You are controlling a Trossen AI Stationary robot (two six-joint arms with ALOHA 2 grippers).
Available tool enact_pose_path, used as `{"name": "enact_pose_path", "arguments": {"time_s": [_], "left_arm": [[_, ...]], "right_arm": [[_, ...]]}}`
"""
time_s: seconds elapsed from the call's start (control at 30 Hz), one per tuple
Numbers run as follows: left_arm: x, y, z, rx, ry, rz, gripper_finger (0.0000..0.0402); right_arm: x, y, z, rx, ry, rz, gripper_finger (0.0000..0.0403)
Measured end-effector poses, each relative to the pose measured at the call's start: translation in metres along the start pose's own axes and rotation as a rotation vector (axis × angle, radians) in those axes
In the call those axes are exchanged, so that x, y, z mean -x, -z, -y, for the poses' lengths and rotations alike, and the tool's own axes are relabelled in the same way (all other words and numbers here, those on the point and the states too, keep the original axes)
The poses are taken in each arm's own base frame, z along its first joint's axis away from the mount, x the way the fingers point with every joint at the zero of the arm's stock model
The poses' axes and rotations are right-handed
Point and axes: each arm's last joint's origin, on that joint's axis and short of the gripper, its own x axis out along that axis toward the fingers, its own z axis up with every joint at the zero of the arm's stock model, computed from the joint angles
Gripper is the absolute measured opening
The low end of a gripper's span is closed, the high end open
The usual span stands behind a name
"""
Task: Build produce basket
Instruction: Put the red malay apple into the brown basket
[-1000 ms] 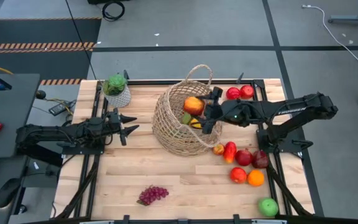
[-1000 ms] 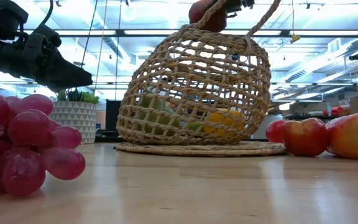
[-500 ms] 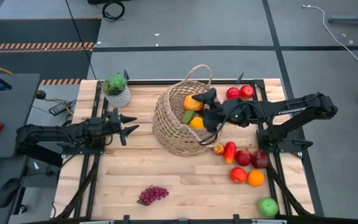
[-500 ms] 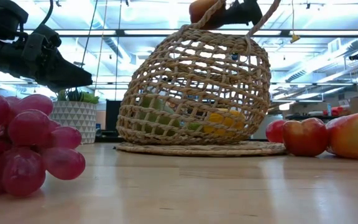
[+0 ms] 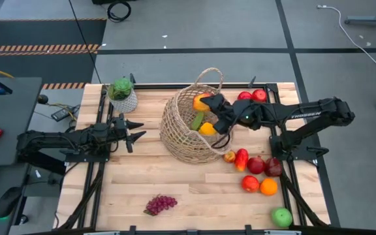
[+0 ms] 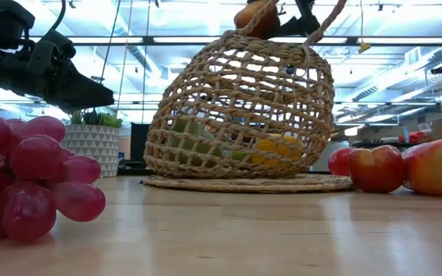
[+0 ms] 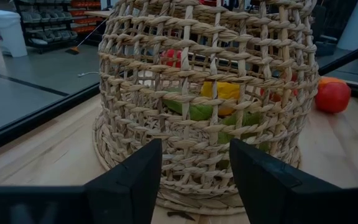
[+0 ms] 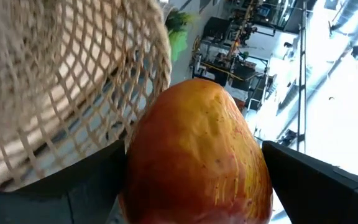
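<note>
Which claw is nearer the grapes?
Left. The left claw waits beside the basket, up-table from the grapes; the right claw holds fruit above the basket.

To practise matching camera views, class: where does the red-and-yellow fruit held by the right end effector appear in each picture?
High view: the fruit sits over the basket mouth, centre.
Low view: fruit at top edge, above the basket.
Left wrist view: not clearly visible.
Right wrist view: fruit fills the centre.
Shared landmark: the basket.

Grapes lie before the basket; plant pot behind-left.
</note>
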Motion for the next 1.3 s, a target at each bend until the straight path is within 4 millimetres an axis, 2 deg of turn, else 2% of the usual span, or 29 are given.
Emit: {"name": "enact_pose_path", "arguments": {"time_s": [0.1, 0.2, 0.37, 0.5, 0.6, 0.93, 1.17, 1.3], "left_arm": [[0.000, 0.000, 0.000, 0.000, 0.000, 0.000, 0.0195], [0.000, 0.000, 0.000, 0.000, 0.000, 0.000, 0.0193], [0.000, 0.000, 0.000, 0.000, 0.000, -0.001, 0.0197], [0.000, 0.000, 0.000, 0.000, 0.000, 0.000, 0.0193], [0.000, 0.000, 0.000, 0.000, 0.000, 0.000, 0.0194], [0.000, 0.000, 0.000, 0.000, 0.000, -0.001, 0.0193], [0.000, 0.000, 0.000, 0.000, 0.000, 0.000, 0.0198], [0.000, 0.000, 0.000, 0.000, 0.000, 0.000, 0.0196]], "right_arm": [[-0.002, 0.004, 0.000, 0.038, -0.004, -0.014, 0.0377], [-0.005, 0.008, -0.001, 0.003, -0.006, -0.013, 0.0377], [-0.012, 0.017, -0.002, -0.251, -0.017, 0.100, 0.0376], [-0.017, 0.025, -0.002, -0.574, -0.042, 0.175, 0.0376], [-0.020, 0.032, 0.000, -0.846, -0.038, 0.167, 0.0376], [-0.025, 0.053, 0.012, -1.815, 0.122, 0.122, 0.0376], [-0.027, 0.058, 0.011, -2.392, 0.141, 0.135, 0.0376], [-0.027, 0.057, 0.011, -2.664, 0.110, 0.172, 0.0376]]}}
